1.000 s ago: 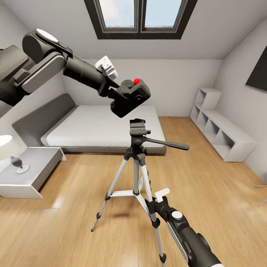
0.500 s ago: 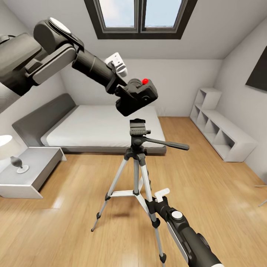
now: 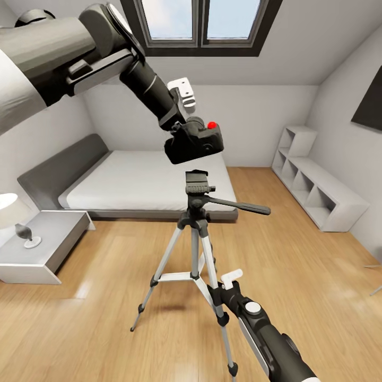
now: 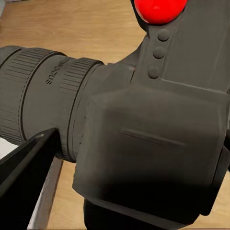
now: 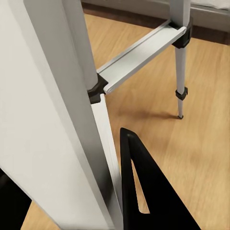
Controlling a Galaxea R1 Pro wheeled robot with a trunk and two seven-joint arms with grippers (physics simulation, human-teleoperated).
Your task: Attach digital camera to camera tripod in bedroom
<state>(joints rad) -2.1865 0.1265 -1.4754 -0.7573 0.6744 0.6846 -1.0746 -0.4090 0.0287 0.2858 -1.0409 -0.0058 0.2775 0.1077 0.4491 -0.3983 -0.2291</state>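
My left gripper is shut on the digital camera, a black boxy body with a red button on top. The camera hangs just above the camera tripod's dark head, nearly level, with a small gap between them. In the left wrist view the camera and its ribbed lens are very close. My right gripper is low down, shut on the tripod's front right silver leg. In the right wrist view that leg runs between the black fingers.
A low grey bed lies behind the tripod. A grey nightstand with a lamp is at the left, a white cubby shelf at the right wall. Open wood floor surrounds the tripod. The pan handle sticks out rightward.
My left arm has risen and swung right, carrying the camera from up-left of the tripod head to just above it and levelling it. The right arm and tripod have stayed put.
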